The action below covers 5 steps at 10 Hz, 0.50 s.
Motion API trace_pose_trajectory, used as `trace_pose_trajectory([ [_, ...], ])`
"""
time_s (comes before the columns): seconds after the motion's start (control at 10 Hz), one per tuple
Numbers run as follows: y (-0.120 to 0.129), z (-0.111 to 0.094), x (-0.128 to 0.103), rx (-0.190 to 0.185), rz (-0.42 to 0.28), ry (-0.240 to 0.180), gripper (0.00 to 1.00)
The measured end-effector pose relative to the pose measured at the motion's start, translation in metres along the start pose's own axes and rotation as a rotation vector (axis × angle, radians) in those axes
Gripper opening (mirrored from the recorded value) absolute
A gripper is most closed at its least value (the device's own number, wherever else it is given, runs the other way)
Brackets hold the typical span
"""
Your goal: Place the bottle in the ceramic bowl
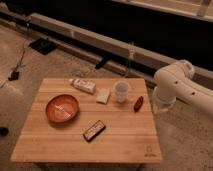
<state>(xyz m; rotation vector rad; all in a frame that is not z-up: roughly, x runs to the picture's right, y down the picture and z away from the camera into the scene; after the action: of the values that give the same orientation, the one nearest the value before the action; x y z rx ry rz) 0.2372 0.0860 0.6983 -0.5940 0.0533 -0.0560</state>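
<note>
Well, tabletop [125,145]: we see pale wooden planks with a smooth, matte grain, rectangular in shape and carrying every item.
Bottle [83,85]: slender, translucent and pale, with a whitish cap and a light label. It lies on its side near the far edge, beyond the bowl and apart from it.
Ceramic bowl [62,108]: round, shallow, orange-red with pale streaks inside, on the left half.
White cup [121,91]: upright, cylindrical, right of centre.
Pale block [103,95]: small, squarish and flat, between bottle and cup.
Red object [138,103]: dark, oblong, just right of the cup.
Dark bar [94,130]: flat, rectangular, near the front, right of the bowl.
Arm [180,85]: white, rounded, smooth shells, off the tabletop's right edge.
Tool [161,106]: hangs below the arm beside that right edge, near the red object and well apart from the bottle. We cannot tell how far open it is.
</note>
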Motion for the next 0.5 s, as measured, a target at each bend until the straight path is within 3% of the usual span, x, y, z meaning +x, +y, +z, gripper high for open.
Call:
trace_pose_trajectory([
  [0.2,-0.020,-0.004,-0.030,-0.004,-0.035,0.009,0.09],
  [0.5,-0.038,-0.011,-0.054,-0.029,-0.096,0.021,0.06],
])
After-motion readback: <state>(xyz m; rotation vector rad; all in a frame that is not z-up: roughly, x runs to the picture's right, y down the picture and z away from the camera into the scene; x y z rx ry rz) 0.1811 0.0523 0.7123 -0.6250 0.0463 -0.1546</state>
